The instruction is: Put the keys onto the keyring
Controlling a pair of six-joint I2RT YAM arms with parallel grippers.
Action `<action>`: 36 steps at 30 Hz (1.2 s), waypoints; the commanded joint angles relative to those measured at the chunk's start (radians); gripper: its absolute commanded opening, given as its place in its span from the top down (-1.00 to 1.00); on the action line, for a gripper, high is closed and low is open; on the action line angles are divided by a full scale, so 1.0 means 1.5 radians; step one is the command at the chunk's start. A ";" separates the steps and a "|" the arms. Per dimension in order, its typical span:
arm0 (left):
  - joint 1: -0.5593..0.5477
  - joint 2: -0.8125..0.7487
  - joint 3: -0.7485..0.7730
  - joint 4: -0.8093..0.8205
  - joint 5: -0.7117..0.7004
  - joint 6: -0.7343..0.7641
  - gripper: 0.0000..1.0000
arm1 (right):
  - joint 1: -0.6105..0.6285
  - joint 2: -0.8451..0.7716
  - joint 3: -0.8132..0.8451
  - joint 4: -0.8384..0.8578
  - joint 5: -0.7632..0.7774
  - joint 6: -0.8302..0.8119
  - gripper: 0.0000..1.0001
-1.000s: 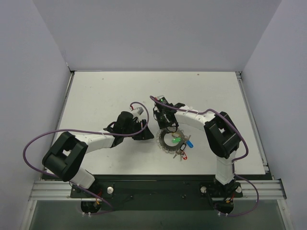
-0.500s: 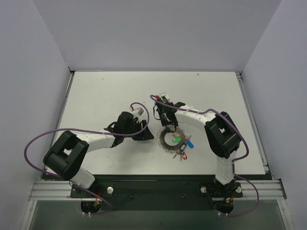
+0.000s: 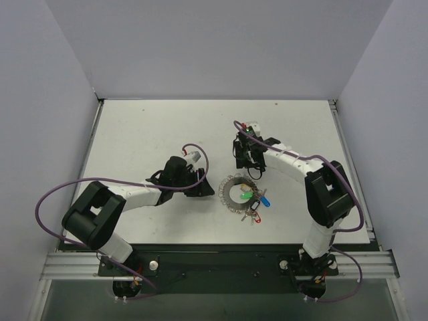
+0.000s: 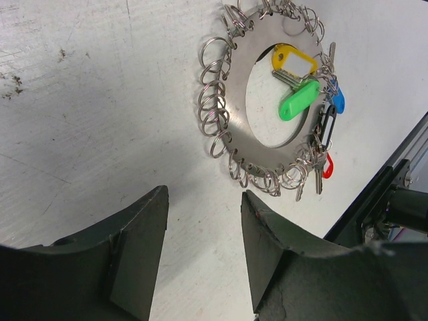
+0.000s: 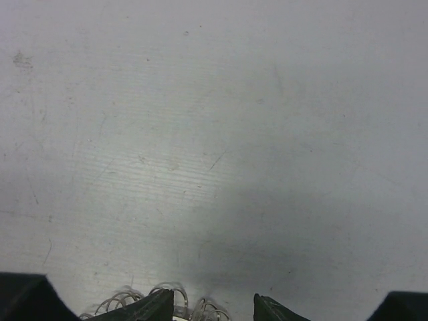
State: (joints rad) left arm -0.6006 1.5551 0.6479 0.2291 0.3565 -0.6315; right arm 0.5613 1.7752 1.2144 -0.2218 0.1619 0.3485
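Keyring (image 4: 235, 93) with keys (image 4: 299, 100) near table edge (image 4: 361, 174), parted left fingers (image 4: 140, 254) alongside.

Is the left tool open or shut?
Open. In the left wrist view, bare table shows in the wide gap of the left tool, which grips nothing.

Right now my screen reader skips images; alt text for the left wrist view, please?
A flat silvery keyring disc fringed with wire loops lies on the white table, yellow, green, blue and red plastic-headed keys clustered at its right; the open left tool hangs nearby.

Overhead, wrist views sharing keyring (image 4: 235, 87)
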 commanded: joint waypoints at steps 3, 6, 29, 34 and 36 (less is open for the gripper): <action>0.003 0.002 0.019 0.027 0.010 0.008 -0.14 | -0.014 0.002 -0.008 -0.029 -0.059 0.030 0.01; 0.003 0.002 0.019 0.027 0.016 0.008 -0.14 | -0.014 0.008 -0.006 -0.029 -0.074 0.029 0.02; 0.003 0.004 0.020 0.029 0.028 0.006 -0.14 | -0.013 0.054 0.006 -0.046 -0.089 0.023 0.38; 0.002 0.007 0.018 0.028 0.029 0.006 -0.14 | -0.014 0.061 0.009 -0.048 -0.089 0.020 0.51; 0.002 0.007 0.018 0.027 0.027 0.007 -0.14 | -0.013 0.060 0.009 -0.048 -0.091 0.018 0.54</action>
State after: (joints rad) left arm -0.6006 1.5696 0.6479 0.2295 0.3763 -0.6315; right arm 0.5373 1.8481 1.2064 -0.2546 0.0265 0.3771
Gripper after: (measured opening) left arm 0.570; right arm 0.243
